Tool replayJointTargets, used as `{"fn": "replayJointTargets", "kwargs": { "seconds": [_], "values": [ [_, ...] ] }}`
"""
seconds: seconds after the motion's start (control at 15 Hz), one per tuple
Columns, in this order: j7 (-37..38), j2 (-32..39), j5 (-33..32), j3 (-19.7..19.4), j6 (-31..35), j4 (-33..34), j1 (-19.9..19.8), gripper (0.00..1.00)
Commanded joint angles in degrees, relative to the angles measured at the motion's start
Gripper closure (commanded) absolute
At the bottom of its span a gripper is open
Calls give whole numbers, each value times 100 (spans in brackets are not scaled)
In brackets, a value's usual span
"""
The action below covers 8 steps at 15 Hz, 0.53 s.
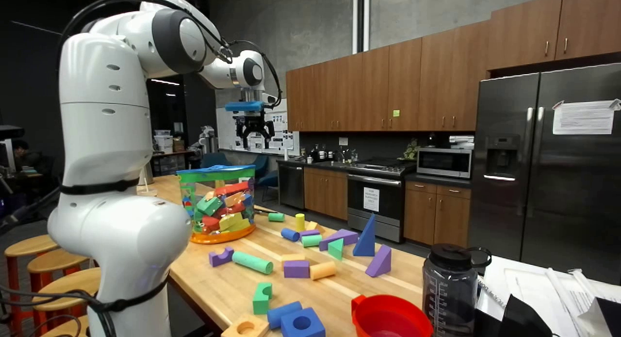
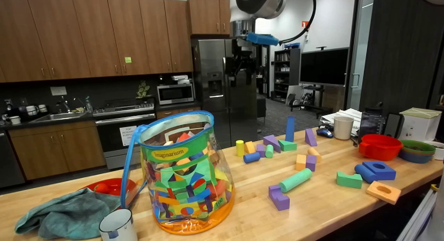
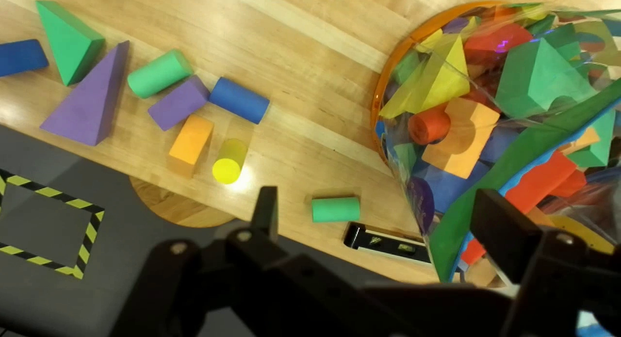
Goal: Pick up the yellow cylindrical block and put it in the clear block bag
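Note:
The yellow cylindrical block stands upright on the wooden table in both exterior views (image 1: pixel 300 222) (image 2: pixel 239 148). In the wrist view the yellow block (image 3: pixel 230 161) lies left of the jaws, by an orange block. The clear block bag (image 2: pixel 184 149) stands open at the top, full of multicoloured blocks; it also shows in an exterior view (image 1: pixel 242 173) and at the right of the wrist view (image 3: pixel 526 145). My gripper is open and empty, high above the table in both exterior views (image 1: pixel 256 142) (image 2: pixel 241 80). In the wrist view its fingers (image 3: pixel 376 196) are wide apart.
A green cylinder (image 3: pixel 335 209) and a black level (image 3: pixel 388 241) lie near the table edge by the bag. A blue cylinder (image 2: pixel 251 157) lies close to the yellow block. A red bowl (image 2: pixel 380 147), a water bottle (image 1: pixel 449 288), and a mug (image 2: pixel 118 225) stand on the table.

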Motion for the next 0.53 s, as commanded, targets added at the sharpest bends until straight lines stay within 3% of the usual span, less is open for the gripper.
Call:
{"fn": "replayJointTargets", "kwargs": {
  "seconds": [0.0,0.47],
  "values": [
    [150,71,42,-38,492,-379,-1,0],
    [266,629,-348,-364,1456,-444,-217,0]
  ]
}}
